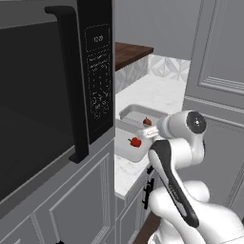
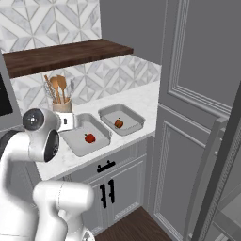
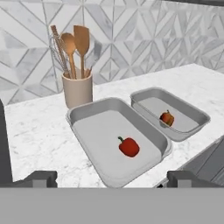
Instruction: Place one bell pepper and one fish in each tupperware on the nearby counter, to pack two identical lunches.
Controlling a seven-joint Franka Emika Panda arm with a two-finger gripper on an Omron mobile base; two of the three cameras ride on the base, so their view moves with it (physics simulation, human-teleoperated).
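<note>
Hand view: two tubs are seen side by side on the counter (image 3: 35,131). One pepper (image 3: 129,146) lies in the near tub (image 3: 87,114), another pepper (image 3: 166,118) in the far tub (image 3: 192,111). The gripper (image 3: 111,177) is spread wide, nothing held, above the counter edge. A utensil jar (image 3: 78,89) stands just behind the near tub.

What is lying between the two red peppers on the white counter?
In the hand view, between the near bell pepper and the far bell pepper lie only grey floor and the two adjoining rims of the near tupperware and the far tupperware.
</note>
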